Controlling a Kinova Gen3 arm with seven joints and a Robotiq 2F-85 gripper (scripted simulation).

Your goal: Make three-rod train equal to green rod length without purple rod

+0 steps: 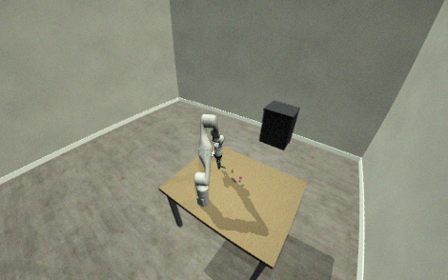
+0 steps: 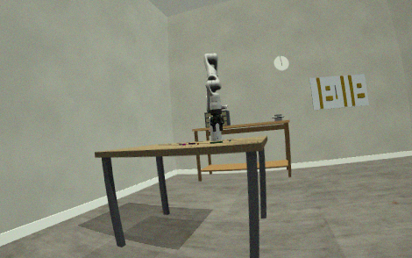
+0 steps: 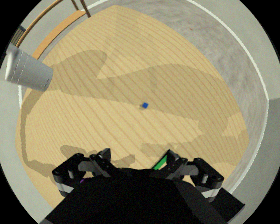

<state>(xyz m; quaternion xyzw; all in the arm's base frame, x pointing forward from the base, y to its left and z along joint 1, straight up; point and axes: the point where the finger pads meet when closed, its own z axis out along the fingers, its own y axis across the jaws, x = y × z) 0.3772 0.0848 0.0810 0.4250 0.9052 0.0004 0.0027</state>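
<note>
Rods lie in a small scatter on the wooden table (image 1: 280, 229), nearer the edge opposite the arm's base and towards the corner nearest the black cabinet (image 1: 279, 125); from the top view they show only as tiny specks, an orange one (image 1: 233, 170), a magenta or purple one (image 1: 234, 180) and a faint one just beside it, too small to read their lengths or how they are turned. The gripper (image 1: 219, 166) hangs just above the table beside this scatter, pointing straight down, fingers spread to their widest with nothing between them. In the wrist view a strip of green rod (image 3: 160, 161) shows at the inner side of one finger (image 3: 203, 175), though whether it touches cannot be told, and a small blue rod (image 3: 144, 104) lies alone on the wood further out ahead of the camera. From the gripper the white arm (image 1: 207, 148) rises almost vertically, folds over at a high elbow, then drops down to its base at the table's edge. In the exterior view the arm (image 2: 213, 88) stands tall and narrow over the far side of the table. A second bench (image 2: 284, 124) stands by the wall behind.
</note>
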